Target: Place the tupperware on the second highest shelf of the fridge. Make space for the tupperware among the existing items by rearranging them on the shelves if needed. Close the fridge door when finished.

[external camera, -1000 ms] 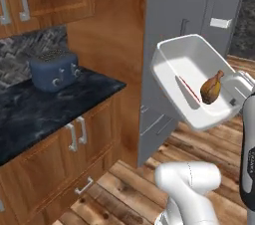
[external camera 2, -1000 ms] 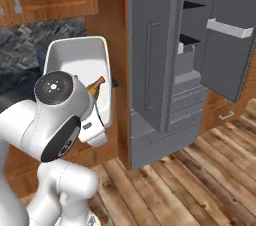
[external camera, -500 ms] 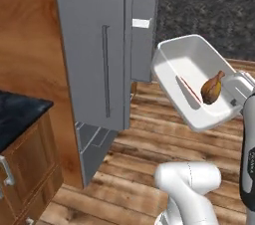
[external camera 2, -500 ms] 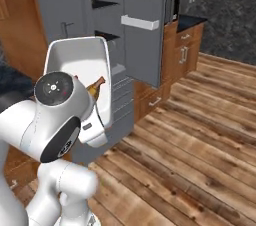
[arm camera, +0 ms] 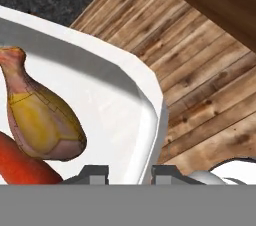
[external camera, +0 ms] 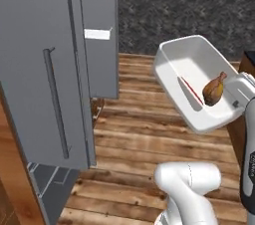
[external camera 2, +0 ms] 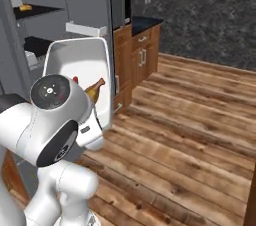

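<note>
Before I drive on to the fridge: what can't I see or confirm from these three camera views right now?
- Second highest shelf: right base view, mostly behind the tupperware; free space unknown.
- Fridge interior: left base view, blocked by its door.
- Pincer tips: hand view, cut by the bottom edge at the tub's rim.
- Orange lump on the upper shelf: too small to identify.

arm: raised, elbow bent, reaching forward | hand (arm camera: 129, 172): pointing down, fingers pinched on the rim of the tupperware (external camera: 187, 67) | wrist: pointing steeply down

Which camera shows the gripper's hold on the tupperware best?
The hand view: the gripper straddles the tupperware wall, one fingertip each side. The left base view shows the tub at the hand; in the right base view the arm hides the grip.
</note>
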You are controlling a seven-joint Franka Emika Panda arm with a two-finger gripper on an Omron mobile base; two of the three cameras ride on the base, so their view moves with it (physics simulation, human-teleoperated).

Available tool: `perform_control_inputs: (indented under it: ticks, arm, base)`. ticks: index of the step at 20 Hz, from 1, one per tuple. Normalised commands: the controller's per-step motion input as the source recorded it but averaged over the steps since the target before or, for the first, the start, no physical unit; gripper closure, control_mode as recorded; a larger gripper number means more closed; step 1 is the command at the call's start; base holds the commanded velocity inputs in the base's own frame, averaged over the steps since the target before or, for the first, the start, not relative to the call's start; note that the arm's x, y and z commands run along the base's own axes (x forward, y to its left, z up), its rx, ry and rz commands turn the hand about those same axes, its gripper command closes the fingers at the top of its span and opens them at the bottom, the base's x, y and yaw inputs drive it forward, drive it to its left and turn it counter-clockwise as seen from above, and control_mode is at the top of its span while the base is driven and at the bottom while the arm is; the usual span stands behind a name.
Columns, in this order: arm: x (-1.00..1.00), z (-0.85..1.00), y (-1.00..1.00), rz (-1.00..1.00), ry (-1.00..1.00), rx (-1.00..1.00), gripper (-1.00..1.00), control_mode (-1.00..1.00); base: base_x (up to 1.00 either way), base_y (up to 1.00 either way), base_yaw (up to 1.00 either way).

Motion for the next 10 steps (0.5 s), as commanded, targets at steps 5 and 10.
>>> perform_control_inputs:
  ticks: [5, 10]
  arm:
    - [0.0, 0.0, 0.0, 0.0, 0.0, 0.0, 1.0, 1.0]
    - [0.0, 0.0, 0.0, 0.0, 0.0, 0.0, 1.0, 1.0]
  base:
    - [0.68, -0.44, 0.35]
    - [0.71, -0.48, 0.67]
